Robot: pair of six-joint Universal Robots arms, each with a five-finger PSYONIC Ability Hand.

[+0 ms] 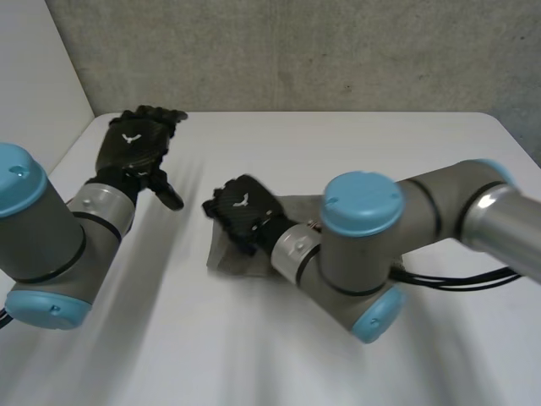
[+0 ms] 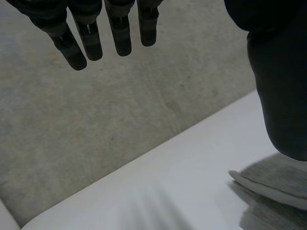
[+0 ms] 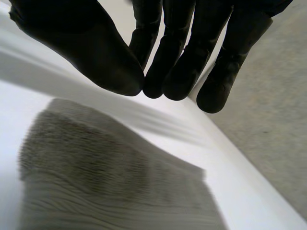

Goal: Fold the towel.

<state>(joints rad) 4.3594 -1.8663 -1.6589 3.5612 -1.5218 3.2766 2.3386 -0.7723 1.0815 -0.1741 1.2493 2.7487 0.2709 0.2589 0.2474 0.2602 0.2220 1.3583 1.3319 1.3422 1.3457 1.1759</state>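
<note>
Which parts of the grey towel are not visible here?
Head view: the right hand and its arm cover most of the grey terry towel; its outline is partly hidden.
Left wrist view: the left hand and the picture edge cut it off.
Right wrist view: the picture edge cuts it off.

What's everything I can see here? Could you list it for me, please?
table: one, white, in front of the robot, under both arms
towel: one, grey, folded, lying on the table beneath the right hand
wall: one, grey, rough, behind the table
panel: one, white, at the table's left side
arms: two, grey with light-blue caps, reaching over the table
left hand: one, black, fingers straight, empty, above the table's far left
right hand: one, black, above the towel near the table's middle
</note>
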